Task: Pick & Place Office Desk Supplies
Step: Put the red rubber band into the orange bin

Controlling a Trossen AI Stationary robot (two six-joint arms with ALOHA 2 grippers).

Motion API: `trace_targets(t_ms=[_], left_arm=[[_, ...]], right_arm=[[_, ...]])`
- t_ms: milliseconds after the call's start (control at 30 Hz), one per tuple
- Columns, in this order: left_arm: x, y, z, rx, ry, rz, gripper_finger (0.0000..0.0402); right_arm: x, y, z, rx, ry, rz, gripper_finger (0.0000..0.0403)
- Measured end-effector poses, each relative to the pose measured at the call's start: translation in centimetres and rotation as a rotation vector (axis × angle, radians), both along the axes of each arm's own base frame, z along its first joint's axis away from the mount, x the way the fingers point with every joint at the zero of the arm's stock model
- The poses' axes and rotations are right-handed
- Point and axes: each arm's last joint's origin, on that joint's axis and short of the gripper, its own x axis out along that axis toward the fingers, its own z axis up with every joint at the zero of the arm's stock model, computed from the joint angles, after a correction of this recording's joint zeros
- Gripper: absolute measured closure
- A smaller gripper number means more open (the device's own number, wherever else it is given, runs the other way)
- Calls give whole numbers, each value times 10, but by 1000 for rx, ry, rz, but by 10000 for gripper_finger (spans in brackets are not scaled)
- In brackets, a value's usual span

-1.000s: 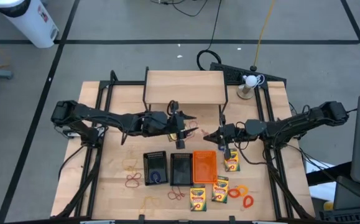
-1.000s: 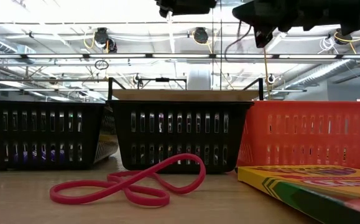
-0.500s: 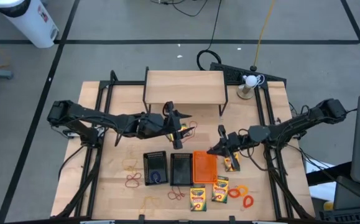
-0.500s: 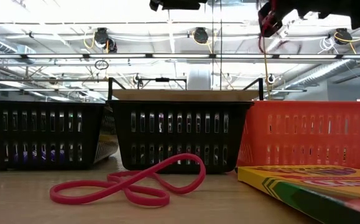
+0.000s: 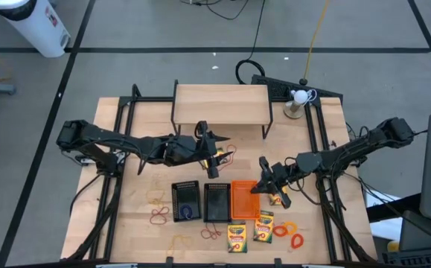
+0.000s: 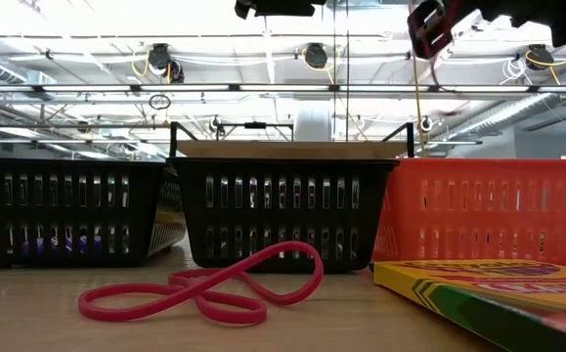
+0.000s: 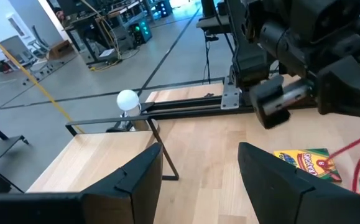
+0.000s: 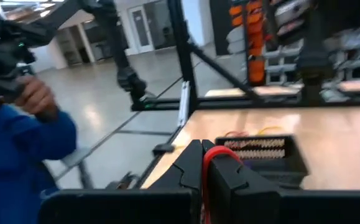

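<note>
Your right tool (image 5: pixel 263 179) hangs with its tips over the right part of the orange tray (image 5: pixel 245 199), fingers pressed together on a red rubber band (image 8: pixel 216 163), which shows as a thin loop pinched between them in the right wrist view. The risk is in the drop: the band is light and springy, so if you let go while off-centre it may catch the orange tray's rim or bounce out onto the surface. It could also cling to a finger and ride away with the tool. A crayon box (image 5: pixel 278 196) lies just beside the orange tray, right under the arm; a low pass could nudge it.

Your left tool (image 5: pixel 216 153) waits behind the orange tray, toward the wooden shelf (image 5: pixel 220 104), fingers apart and holding nothing; another band (image 5: pixel 228 155) seems to lie right by it, though that is hard to be sure of from above.

The held band looks slack and narrow, glossy red, hanging from one pinch point only, so expect it to swing
</note>
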Motion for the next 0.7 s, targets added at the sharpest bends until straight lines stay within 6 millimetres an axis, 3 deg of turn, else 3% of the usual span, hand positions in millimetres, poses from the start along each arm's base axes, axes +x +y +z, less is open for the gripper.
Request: trace_targets(t_ms=[300, 700], left_arm=[[0, 0, 1, 20, -1, -5, 190], [0, 0, 0, 35, 4, -8, 190]], right_arm=[[6, 3, -5, 16, 154, 67, 403], [14, 3, -8, -110, 415, -93, 403]])
